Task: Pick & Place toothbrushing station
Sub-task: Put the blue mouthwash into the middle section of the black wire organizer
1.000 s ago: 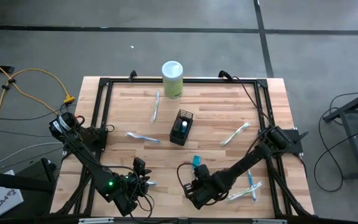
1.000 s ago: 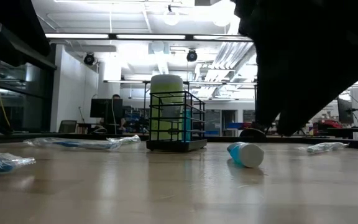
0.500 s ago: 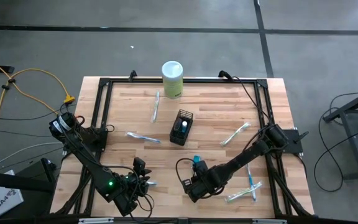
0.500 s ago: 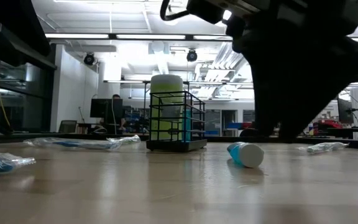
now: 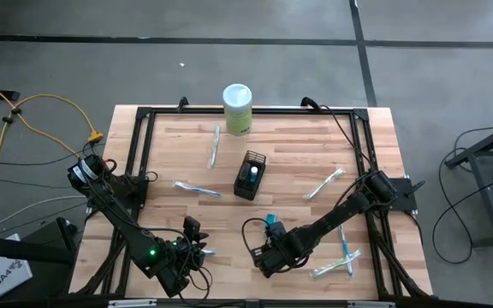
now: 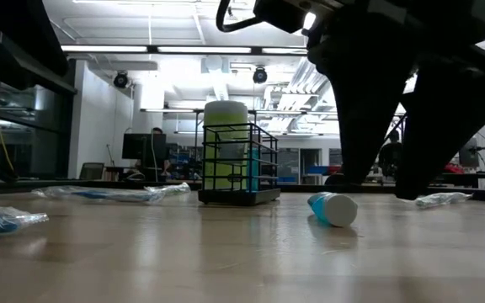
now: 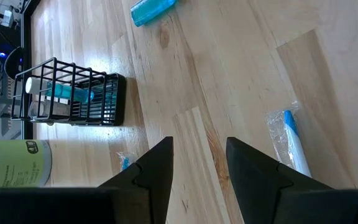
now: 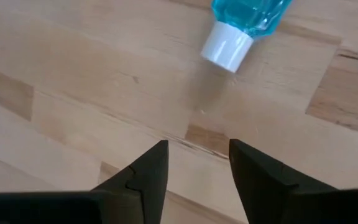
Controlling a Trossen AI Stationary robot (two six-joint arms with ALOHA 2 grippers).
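The black wire-mesh holder point(image 5: 249, 175) stands upright mid-table with one teal tube point(image 5: 252, 173) inside. A second teal white-capped tube point(image 5: 270, 222) lies on its side nearer the front edge. My right gripper point(image 8: 194, 168) hovers open just on the near side of that tube's white cap point(image 8: 227, 46), pointing down, touching nothing. My left gripper point(image 7: 199, 168) stands open near the front left, with nothing between its fingers. A wrapped toothbrush point(image 7: 289, 140) lies beside it. Other wrapped toothbrushes point(image 5: 215, 147) point(image 5: 197, 187) point(image 5: 323, 184) lie flat around the holder.
A pale green canister point(image 5: 237, 108) with a white lid stands at the far edge behind the holder. Two more wrapped toothbrushes point(image 5: 347, 248) point(image 5: 332, 267) lie at the front right, close to my right arm. A black frame point(image 5: 144, 120) runs around the tabletop.
My right gripper has opened: in the low view its fingers formed one dark mass before and now stand apart with a gap between them. It stays over the same spot by the loose tube. The tube and the holder have not moved.
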